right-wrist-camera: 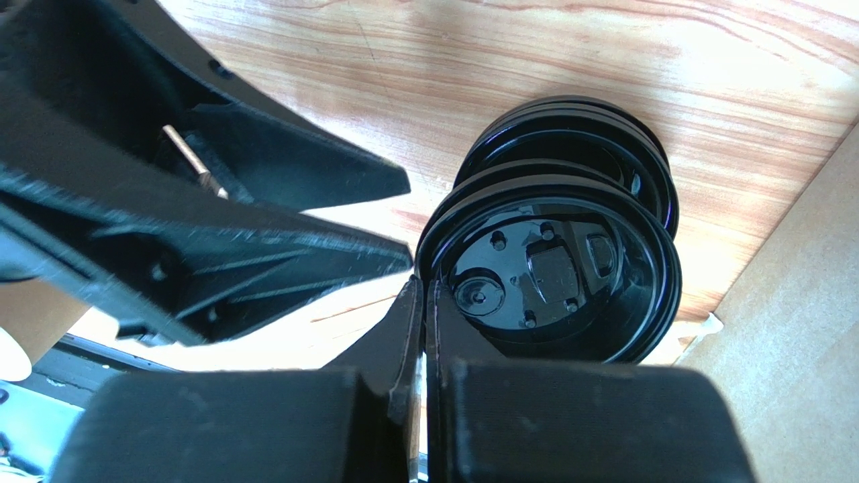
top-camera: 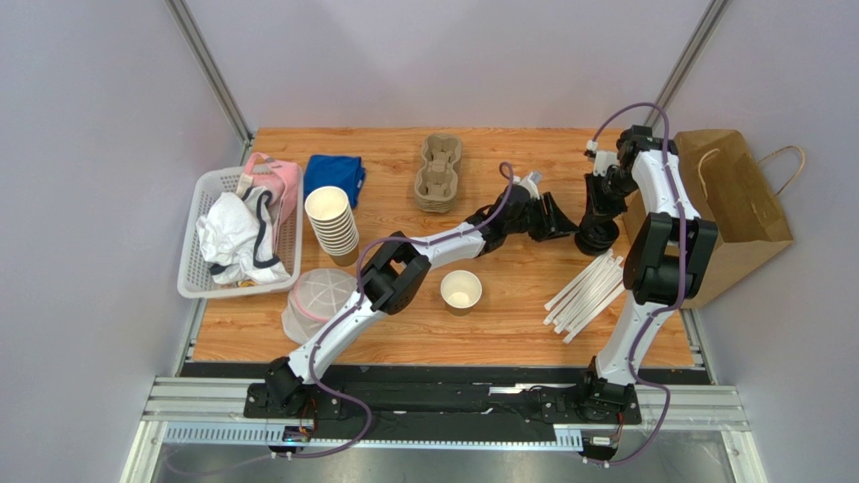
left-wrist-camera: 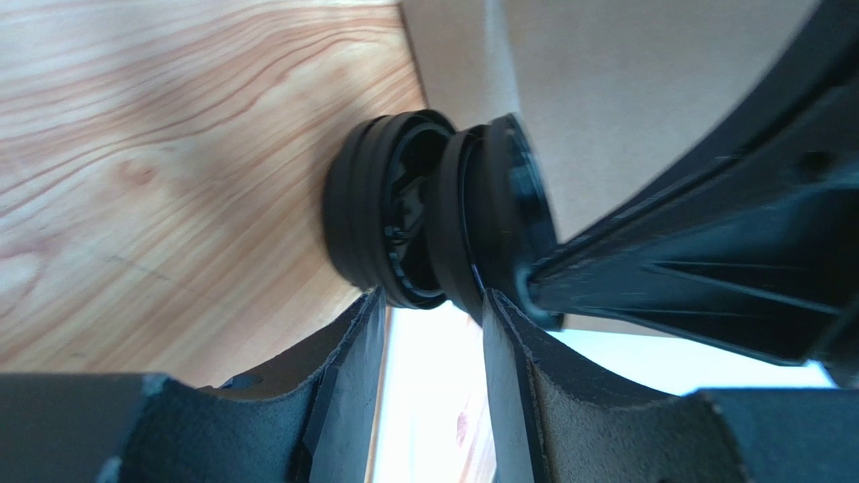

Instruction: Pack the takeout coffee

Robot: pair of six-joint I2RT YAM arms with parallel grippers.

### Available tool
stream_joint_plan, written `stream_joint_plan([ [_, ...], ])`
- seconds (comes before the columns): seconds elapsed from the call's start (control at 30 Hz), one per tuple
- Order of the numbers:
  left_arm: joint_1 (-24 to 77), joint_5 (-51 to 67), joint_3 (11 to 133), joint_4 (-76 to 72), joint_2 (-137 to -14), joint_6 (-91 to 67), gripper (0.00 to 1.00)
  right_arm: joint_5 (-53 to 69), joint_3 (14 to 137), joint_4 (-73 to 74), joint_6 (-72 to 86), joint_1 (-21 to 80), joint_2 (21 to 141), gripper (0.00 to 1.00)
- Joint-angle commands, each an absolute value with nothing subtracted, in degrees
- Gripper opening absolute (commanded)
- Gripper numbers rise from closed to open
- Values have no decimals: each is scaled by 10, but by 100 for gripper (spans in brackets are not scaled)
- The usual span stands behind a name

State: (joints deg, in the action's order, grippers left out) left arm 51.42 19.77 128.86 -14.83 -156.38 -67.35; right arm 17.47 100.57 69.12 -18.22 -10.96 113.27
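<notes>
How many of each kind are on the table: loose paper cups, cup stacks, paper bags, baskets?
Loose paper cup: 1
Cup stack: 1
Brown paper bag: 1
White basket: 1
Total: 4

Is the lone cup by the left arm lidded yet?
No, lidless: the lone cup stands upright with its pale inside open to the overhead camera.

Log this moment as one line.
left gripper: open beside lid stack | right gripper: shut on top lid | paper cup: lidless, upright
</notes>
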Motion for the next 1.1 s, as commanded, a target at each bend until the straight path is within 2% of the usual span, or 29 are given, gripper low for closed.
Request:
stream_joint_plan([
  [0.0, 521, 188, 1316, -160, -1580, -668, 48, 179, 1034, 680, -179, -112, 1136, 0],
  [0.47, 517, 190, 1332, -169, -1585, -654, 50, 185, 1068, 693, -182, -112, 1143, 0],
  [0.77, 497, 197, 1305, -163, -1542, -621, 57, 189, 1100, 733, -203, -111, 1120, 0],
  [0.87, 495, 200, 1260, -177, -1516, -619, 60, 171, 1090, 748, -223, -110, 1129, 20],
  [0.9, 494, 199, 1246, -190, -1508, -617, 60, 167, 1086, 748, -224, -110, 1131, 32],
  [0.93, 494, 199, 1225, -194, -1496, -615, 61, 165, 1081, 748, -226, -109, 1132, 38],
  [1.0, 492, 196, 1214, -196, -1487, -611, 62, 152, 1078, 745, -227, -105, 1136, 49],
  [1.07, 491, 199, 1208, -198, -1486, -613, 63, 145, 1072, 738, -227, -99, 1140, 50],
])
